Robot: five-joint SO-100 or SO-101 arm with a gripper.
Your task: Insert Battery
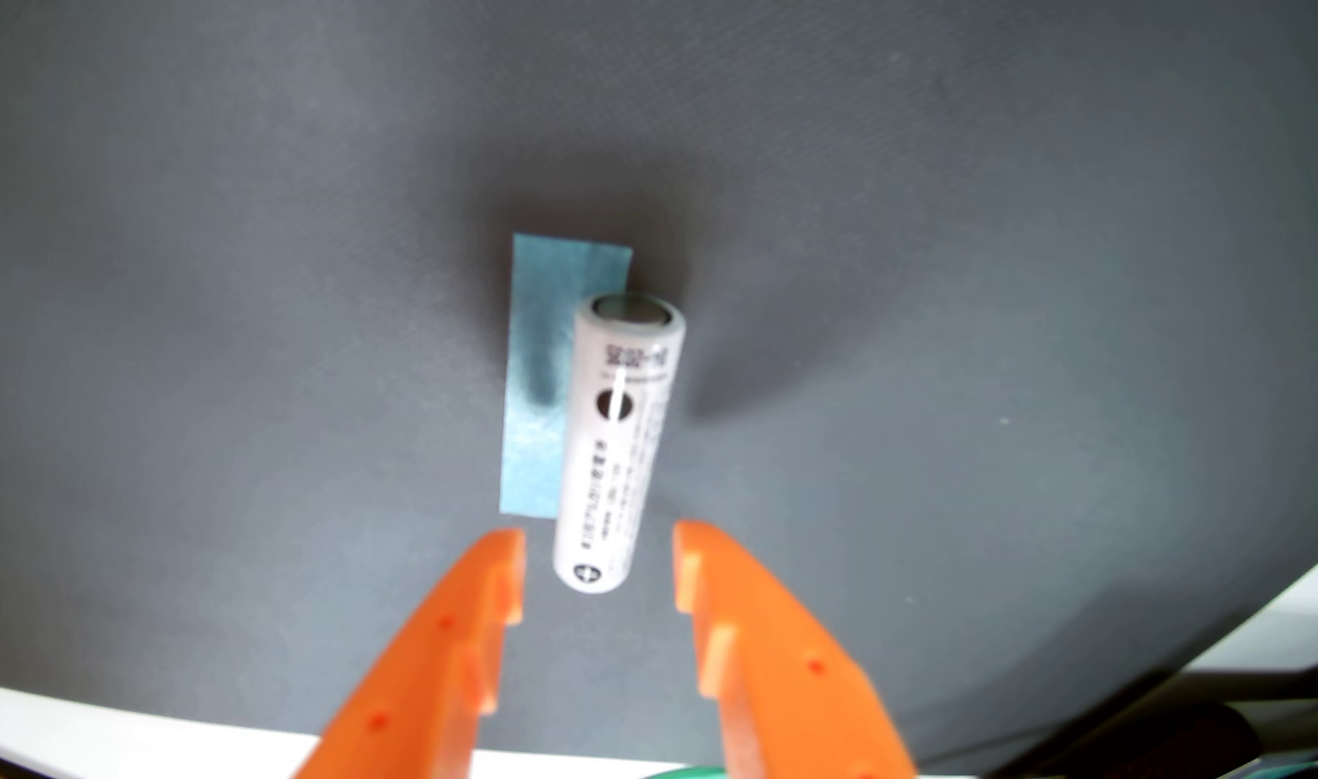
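Nearest the camera, the orange end effector (599,558) reaches up from the bottom edge with its two fingers spread wide and nothing held; the gap between them is wider than the battery. Between the fingertips, and apparently clear of both, sits the lower end of the white battery (620,442), the end marked with a plus. It stands upright on the grey surface (978,262), its flat minus end up towards the camera, so the fingers look lined up to close across its body. Just left of the battery, partly hidden behind it, is a strip of blue tape (536,359), probably marking a starting spot. No holder or slot for the battery is in view.
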